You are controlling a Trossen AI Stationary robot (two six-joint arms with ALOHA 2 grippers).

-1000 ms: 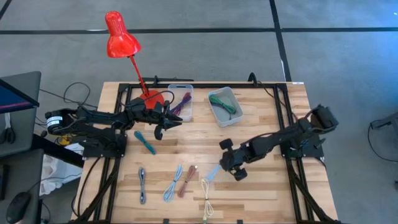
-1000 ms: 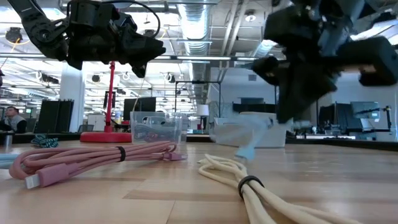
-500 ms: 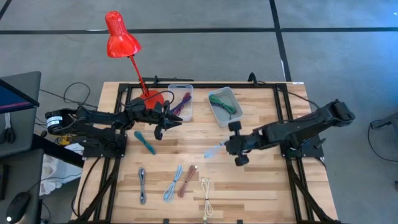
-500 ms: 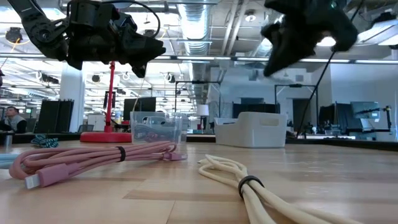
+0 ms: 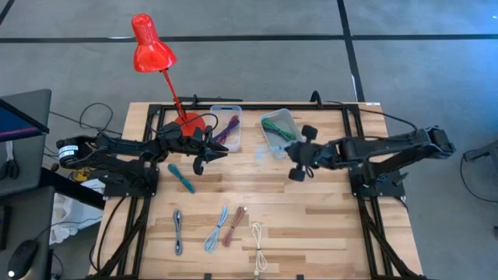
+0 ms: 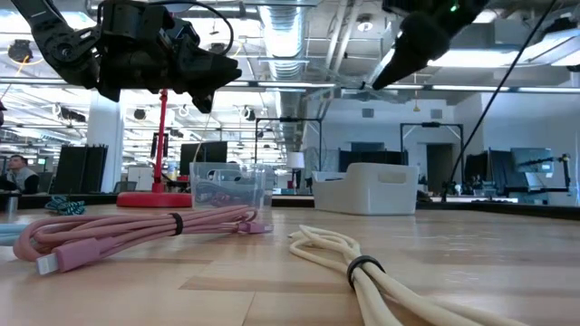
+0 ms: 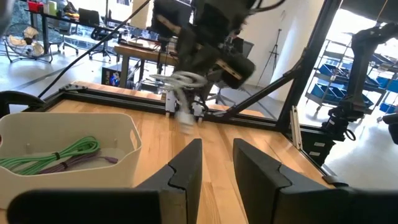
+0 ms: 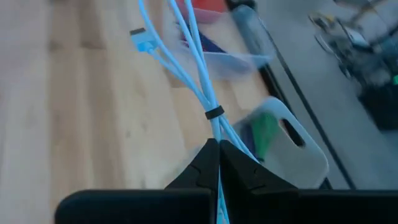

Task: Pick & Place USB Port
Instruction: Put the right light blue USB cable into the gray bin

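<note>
Right claw [image 8: 217,148] clamping light-blue cable [image 8: 186,68] beside white bin [image 5: 280,132]; left claw [image 7: 214,163] hovering, fingers apart.

The right arm reaches in from the right side of the worktop, stretched almost level, its wrist turned toward the far middle. Its right end effector [image 5: 299,153] is held high off the surface, fingers [image 8: 208,163] pinched tight together. The left arm lies low along the far-left side, elbow bent, pointing toward the centre. Its left end effector [image 5: 208,153] hangs above the worktop, its two fingers [image 7: 186,167] a narrow gap apart with nothing between them.
</note>
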